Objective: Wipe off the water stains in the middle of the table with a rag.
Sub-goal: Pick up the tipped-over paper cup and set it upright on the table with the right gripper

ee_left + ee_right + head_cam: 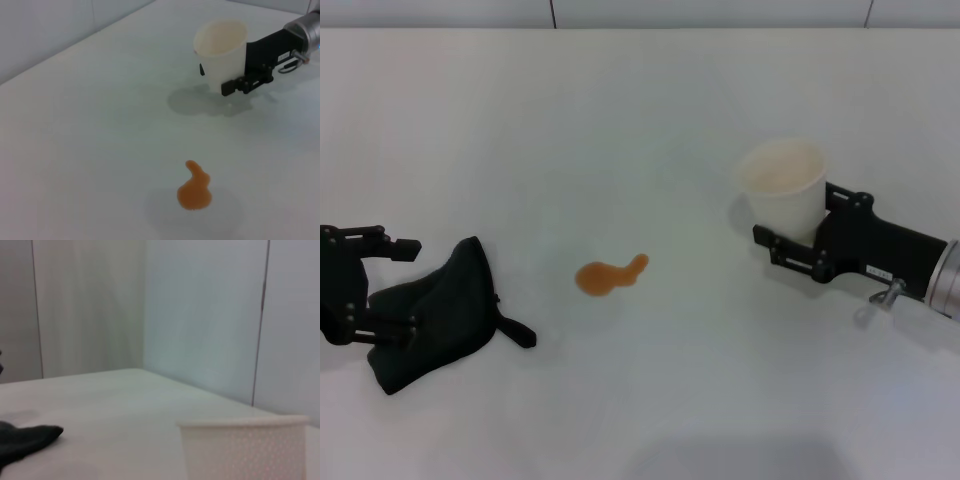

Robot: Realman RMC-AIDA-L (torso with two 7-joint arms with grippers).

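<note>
left gripper (382, 285) open over the rag (435, 312) near tabletop (620, 120) left edge; water stains (608, 276) mid-table, uncovered; right gripper (788, 220) clamped on paper cup (782, 185) toward right edge

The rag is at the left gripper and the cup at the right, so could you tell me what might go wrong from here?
1. The rag lies bunched, its tab trailing; a loose hold once the left gripper closes could let it drag or slip.
2. The right gripper holds the paper cup upright near the water stains; a wide sweep might bump it.
3. One pass may smear the blotch across the table.
</note>
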